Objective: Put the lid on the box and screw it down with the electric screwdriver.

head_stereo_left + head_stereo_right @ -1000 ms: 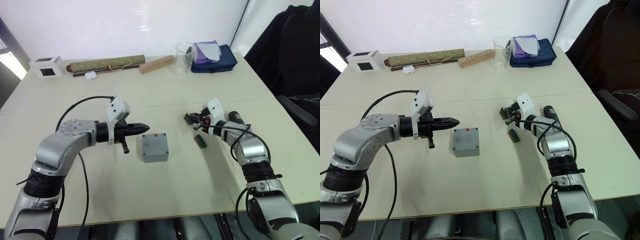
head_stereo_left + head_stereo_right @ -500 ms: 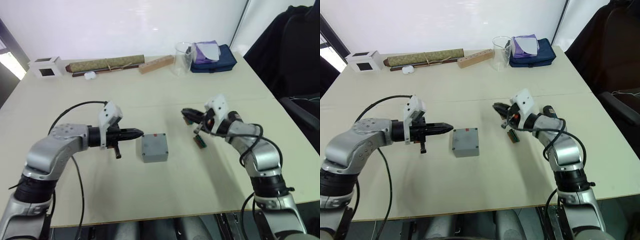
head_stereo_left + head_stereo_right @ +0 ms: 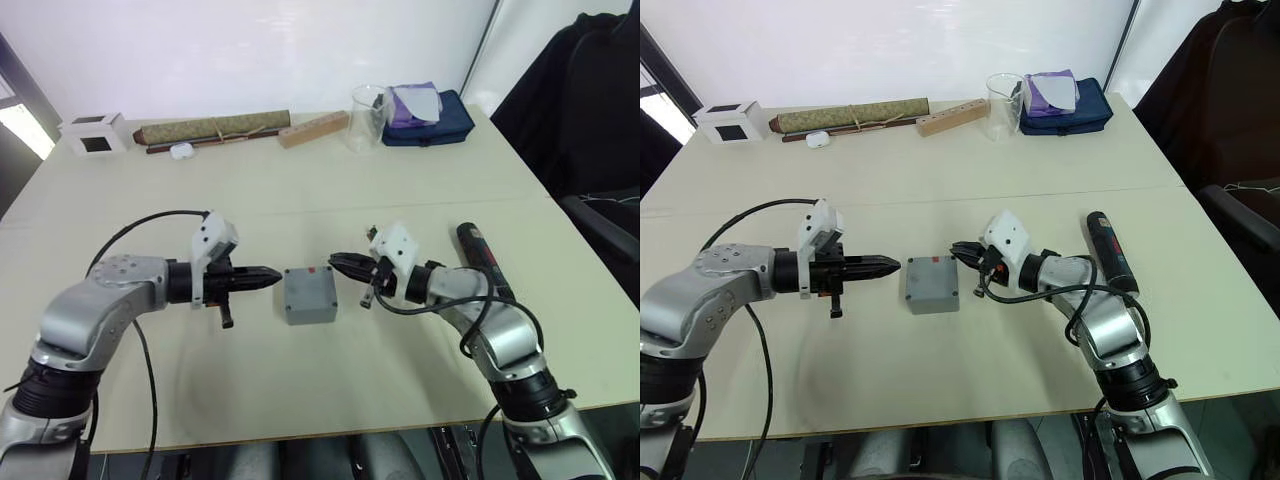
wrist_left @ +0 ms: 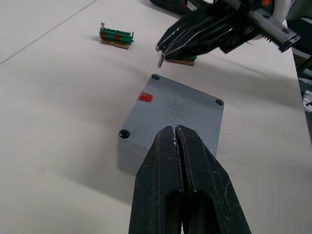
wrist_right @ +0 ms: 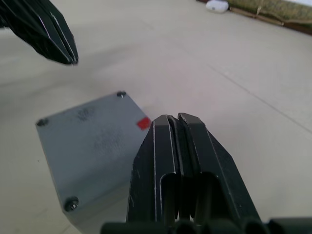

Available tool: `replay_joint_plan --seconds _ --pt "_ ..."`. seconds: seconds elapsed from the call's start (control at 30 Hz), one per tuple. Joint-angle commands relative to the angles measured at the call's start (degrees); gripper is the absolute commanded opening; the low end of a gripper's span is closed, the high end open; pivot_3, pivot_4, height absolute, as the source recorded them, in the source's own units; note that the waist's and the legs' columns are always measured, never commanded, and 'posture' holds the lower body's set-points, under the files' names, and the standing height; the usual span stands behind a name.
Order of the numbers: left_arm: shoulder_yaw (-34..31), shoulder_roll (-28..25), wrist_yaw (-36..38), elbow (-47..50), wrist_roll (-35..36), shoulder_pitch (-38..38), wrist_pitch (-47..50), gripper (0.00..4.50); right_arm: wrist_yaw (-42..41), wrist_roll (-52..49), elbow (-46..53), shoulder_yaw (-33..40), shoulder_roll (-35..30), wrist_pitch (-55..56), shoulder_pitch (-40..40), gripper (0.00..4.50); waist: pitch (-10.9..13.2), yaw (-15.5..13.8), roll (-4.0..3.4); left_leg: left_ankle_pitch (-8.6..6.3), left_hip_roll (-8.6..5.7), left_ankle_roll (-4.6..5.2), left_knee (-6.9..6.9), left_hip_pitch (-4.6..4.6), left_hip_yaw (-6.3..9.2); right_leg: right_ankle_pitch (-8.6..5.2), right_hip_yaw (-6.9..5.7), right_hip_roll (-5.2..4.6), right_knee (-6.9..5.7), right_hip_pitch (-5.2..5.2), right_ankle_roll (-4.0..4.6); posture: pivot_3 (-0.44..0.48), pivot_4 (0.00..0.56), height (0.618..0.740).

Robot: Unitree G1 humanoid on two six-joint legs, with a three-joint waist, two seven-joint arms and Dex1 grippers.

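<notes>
The grey box (image 3: 309,310) sits mid-table with the lid (image 4: 175,107) lying flat on it; a red sticker and corner holes show on top. My left gripper (image 3: 278,271) is shut and points at the box's left side, just short of it. From the opposite side my right gripper (image 3: 335,261) points at the lid's far right corner, shut on what looks like a small screw (image 4: 160,60) that pokes out below the tips. The dark electric screwdriver (image 3: 482,258) lies on the table to the right, behind my right forearm.
Two green strips (image 4: 116,36) on wooden bases lie to the right of the box. Along the far edge stand a white cube (image 3: 92,133), a rolled olive mat (image 3: 212,128), a wooden block (image 3: 313,128), a glass beaker (image 3: 368,115) and a blue pouch (image 3: 430,118).
My right gripper has swung left from the green strips to the box's right side, uncovering the screwdriver. My left gripper has drawn back slightly from the box.
</notes>
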State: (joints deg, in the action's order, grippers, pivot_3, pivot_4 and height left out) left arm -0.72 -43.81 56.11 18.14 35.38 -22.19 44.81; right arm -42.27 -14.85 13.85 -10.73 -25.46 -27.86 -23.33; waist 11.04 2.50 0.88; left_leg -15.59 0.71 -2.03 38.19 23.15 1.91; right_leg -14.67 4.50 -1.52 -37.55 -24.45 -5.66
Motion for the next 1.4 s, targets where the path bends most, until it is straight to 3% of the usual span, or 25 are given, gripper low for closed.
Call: replay_joint_plan --seconds 0.03,1.23,1.33,1.4 --pt "-0.07 0.15 -0.48 0.6 -0.72 -0.26 -1.48 0.0 -0.83 -0.5 1.16 0.3 0.18 1.18 -1.2 0.05 0.0 0.0 0.0 0.0 0.0 0.0 0.0 0.0 0.0 0.0 0.0 0.0 0.0 0.0 0.0 0.0 0.15 0.74" --pt "0.65 1.23 -1.7 -0.66 -2.79 -1.07 -3.01 0.0 -0.77 0.42 -1.07 -1.51 1.48 0.71 -1.03 0.05 0.0 0.01 0.0 0.0 0.0 0.0 0.0 0.0 0.01 0.0 0.0 0.0 0.0 0.0 0.0 0.0 0.15 0.74" --pt "1.12 1.15 -1.36 -1.22 -2.92 -1.77 -2.86 0.0 -1.16 1.02 -1.31 -2.04 1.29 0.98 -1.06 0.91 0.0 0.0 0.0 0.0 0.0 0.0 0.0 0.0 0.01 0.0 -0.01 0.0 0.0 0.0 0.0 0.0 0.15 0.74" --pt "1.35 1.28 -1.39 -1.57 -3.01 -2.15 -2.83 0.0 -1.29 1.09 -1.64 -2.05 1.36 1.19 -0.93 1.73 0.0 0.0 0.0 0.0 0.0 0.0 0.0 0.0 0.0 0.0 0.0 0.0 0.0 0.0 0.0 0.0 0.15 0.74"
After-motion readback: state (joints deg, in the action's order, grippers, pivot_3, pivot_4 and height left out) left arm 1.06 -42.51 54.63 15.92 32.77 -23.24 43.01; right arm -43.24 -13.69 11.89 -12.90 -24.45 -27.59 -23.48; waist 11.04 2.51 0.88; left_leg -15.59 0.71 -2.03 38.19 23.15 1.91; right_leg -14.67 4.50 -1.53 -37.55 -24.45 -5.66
